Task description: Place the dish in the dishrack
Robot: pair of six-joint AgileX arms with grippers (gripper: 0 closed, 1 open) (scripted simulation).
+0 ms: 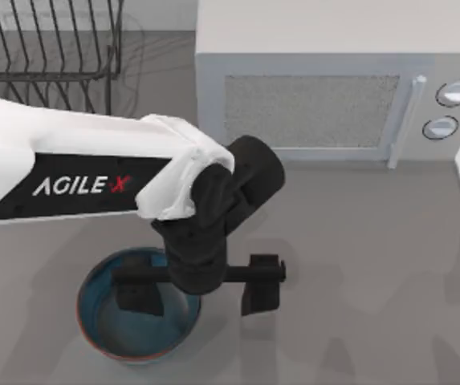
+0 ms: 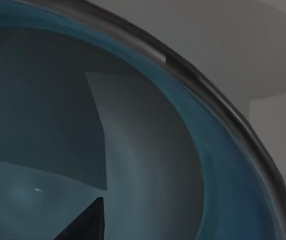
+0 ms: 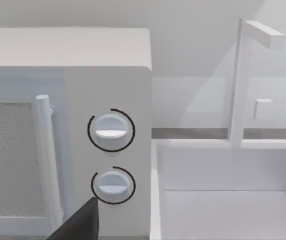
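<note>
The dish (image 1: pixel 101 321), a deep blue bowl with a reddish rim, sits on the grey table at the front left. My left gripper (image 1: pixel 200 297) hangs over its right side and is open. One finger (image 1: pixel 137 295) is down inside the bowl, the other (image 1: pixel 262 293) outside to the right, so the jaws straddle the rim. The left wrist view looks closely into the bowl's blue inside (image 2: pixel 147 165), with one dark fingertip (image 2: pixel 89 222) over it. The dishrack (image 1: pixel 45 48), dark thin wire, stands at the back left. My right gripper (image 3: pixel 78 227) is parked off to the right, facing the microwave's knobs.
A white microwave (image 1: pixel 326 80) stands at the back centre and right, its two knobs (image 3: pixel 111 131) near the right arm's wrist. A white basin (image 3: pixel 222 200) with a tall white faucet (image 3: pixel 242 75) lies right of it. My left arm (image 1: pixel 69 172) spans the table between bowl and rack.
</note>
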